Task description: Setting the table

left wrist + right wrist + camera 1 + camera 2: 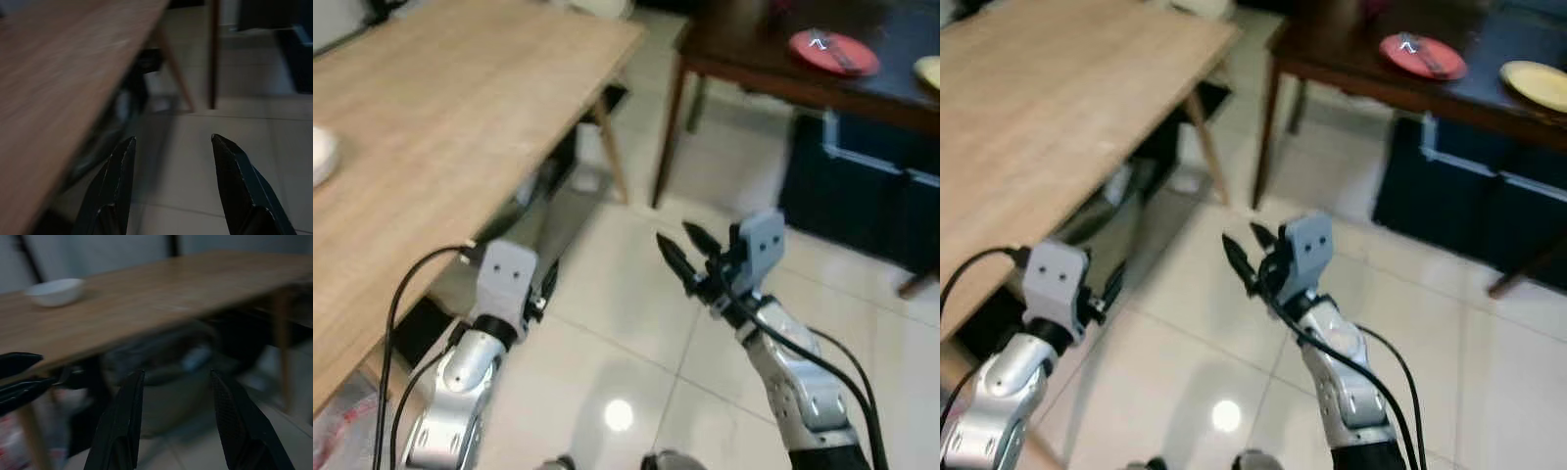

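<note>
A white bowl (55, 291) sits on the long light wooden table (460, 117) to my left; its rim also peeks in at that table's left edge (319, 155). On the dark wooden table (1351, 54) at the far right lie a red plate (1422, 55) with a utensil across it and a yellow plate (1538, 84). My right gripper (675, 235) is raised over the tiled floor between the two tables, open and empty. My left gripper (173, 138) is low beside the light table's edge, open with nothing between its fingers.
Glossy white floor tiles (636, 343) run between the tables. A dark blue mat lies under the dark table. Bags and dark clutter (538, 186) lie under the light table, near its slanted leg (610, 147). A black cable (401, 294) loops off my left arm.
</note>
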Available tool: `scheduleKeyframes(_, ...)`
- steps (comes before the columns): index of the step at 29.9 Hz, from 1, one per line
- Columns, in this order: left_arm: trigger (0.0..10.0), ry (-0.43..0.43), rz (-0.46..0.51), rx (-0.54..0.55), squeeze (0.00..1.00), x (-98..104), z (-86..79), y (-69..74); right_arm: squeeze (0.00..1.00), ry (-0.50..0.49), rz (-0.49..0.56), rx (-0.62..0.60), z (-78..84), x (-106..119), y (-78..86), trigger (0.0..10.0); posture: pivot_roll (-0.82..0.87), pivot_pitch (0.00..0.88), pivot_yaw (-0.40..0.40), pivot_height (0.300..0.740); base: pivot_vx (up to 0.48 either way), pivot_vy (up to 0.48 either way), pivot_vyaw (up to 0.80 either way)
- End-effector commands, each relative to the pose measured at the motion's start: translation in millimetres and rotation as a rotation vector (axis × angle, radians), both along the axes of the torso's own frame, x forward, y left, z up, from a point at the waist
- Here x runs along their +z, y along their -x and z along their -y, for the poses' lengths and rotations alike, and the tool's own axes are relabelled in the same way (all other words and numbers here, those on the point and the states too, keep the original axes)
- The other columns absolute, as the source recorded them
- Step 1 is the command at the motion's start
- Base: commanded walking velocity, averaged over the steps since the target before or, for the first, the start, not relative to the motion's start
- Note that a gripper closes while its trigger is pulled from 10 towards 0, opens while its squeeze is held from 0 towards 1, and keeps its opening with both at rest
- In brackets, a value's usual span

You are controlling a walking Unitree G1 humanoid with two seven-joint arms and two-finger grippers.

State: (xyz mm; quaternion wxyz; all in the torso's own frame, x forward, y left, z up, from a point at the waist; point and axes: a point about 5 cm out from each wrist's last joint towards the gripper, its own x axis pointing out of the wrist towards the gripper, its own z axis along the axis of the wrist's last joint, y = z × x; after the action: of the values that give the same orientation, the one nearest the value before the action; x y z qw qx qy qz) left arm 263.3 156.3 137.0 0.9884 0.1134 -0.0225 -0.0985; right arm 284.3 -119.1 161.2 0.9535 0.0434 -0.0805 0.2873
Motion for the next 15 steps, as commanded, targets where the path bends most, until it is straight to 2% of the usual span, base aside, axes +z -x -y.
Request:
scheduleKeyframes(1,10.0,-0.003,-0.023,0.002,0.0,-5.8,-0.3,2.0,0.0,-0.001,-0.013,0.023,-0.2,-1.5,2.9,10.0,-0.09,0.047,0.011,0.74,0.0,0.0,0.8)
scheduleKeyframes(15,10.0,-0.011,-0.025,0.024,0.0,-6.1,-2.9,0.4,0.0,-0.022,-0.008,0.054,-1.8,3.2,2.1,10.0,-0.09,0.047,0.011,0.74,0.0,0.0,0.8)
